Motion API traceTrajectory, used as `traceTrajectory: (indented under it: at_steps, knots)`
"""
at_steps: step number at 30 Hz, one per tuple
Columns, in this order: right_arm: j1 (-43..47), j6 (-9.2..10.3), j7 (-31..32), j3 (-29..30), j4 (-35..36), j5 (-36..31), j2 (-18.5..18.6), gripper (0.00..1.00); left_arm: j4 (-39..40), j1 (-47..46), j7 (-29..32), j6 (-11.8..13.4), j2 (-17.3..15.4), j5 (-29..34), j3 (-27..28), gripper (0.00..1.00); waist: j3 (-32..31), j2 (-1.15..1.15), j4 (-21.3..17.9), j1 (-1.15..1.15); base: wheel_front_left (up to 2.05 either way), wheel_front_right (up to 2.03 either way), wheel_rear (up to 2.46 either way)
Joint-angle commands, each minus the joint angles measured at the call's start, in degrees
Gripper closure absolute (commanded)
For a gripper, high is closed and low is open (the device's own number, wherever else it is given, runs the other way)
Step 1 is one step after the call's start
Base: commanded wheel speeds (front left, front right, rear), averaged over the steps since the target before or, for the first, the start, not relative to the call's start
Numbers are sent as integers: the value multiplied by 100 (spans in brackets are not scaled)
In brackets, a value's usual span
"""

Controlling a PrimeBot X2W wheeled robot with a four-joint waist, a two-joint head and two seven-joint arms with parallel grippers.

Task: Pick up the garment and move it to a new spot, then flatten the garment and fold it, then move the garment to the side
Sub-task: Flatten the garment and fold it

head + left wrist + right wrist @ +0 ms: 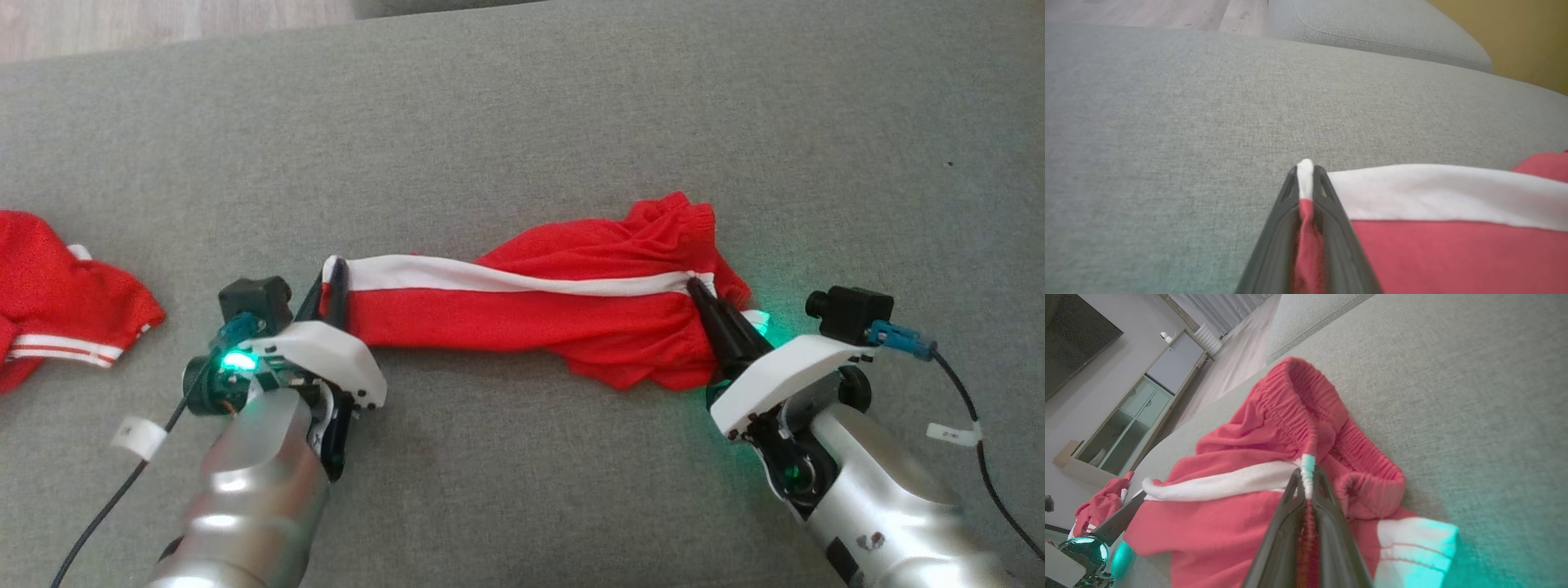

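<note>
The red garment (531,318) lay stretched across the grey couch (522,122), the left tool (333,273) clamped on its left end, the right tool (699,287) pinching its waistband.

Red garment (539,322) w/ white stripe (506,282) stretched btwn L gripper (333,284) & R gripper (700,291), each pinching an end, on grey cushion (522,122); 2nd red cloth (57,294) far left.
</note>
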State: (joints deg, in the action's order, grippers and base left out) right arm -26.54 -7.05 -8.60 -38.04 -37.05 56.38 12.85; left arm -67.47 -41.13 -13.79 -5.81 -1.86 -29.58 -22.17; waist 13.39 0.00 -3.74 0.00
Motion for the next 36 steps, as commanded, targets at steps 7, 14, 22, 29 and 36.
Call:
traceTrajectory:
  at_steps: [7,14,22,29,36]
  knots:
    - [-191,-44,-338,120,250,97,14,100,1149,-111,-118,14,-211,259,236,100,-140,0,128,0,0,0,0]
    - [-639,-44,-562,459,820,194,195,100,2884,28,-119,-83,-453,636,587,100,-611,0,274,0,0,0,0]
    - [-967,-44,-453,843,1688,459,519,100,4486,156,-120,-160,-896,628,753,100,-1402,0,395,0,0,0,0]
    - [-1009,-44,293,1321,2588,894,820,100,5468,189,246,-165,-1286,314,742,100,-1558,0,439,0,0,0,0]
    - [-1091,-44,1204,1792,2711,826,874,100,5891,106,876,8,-1506,129,897,100,-1246,0,420,0,0,0,0]
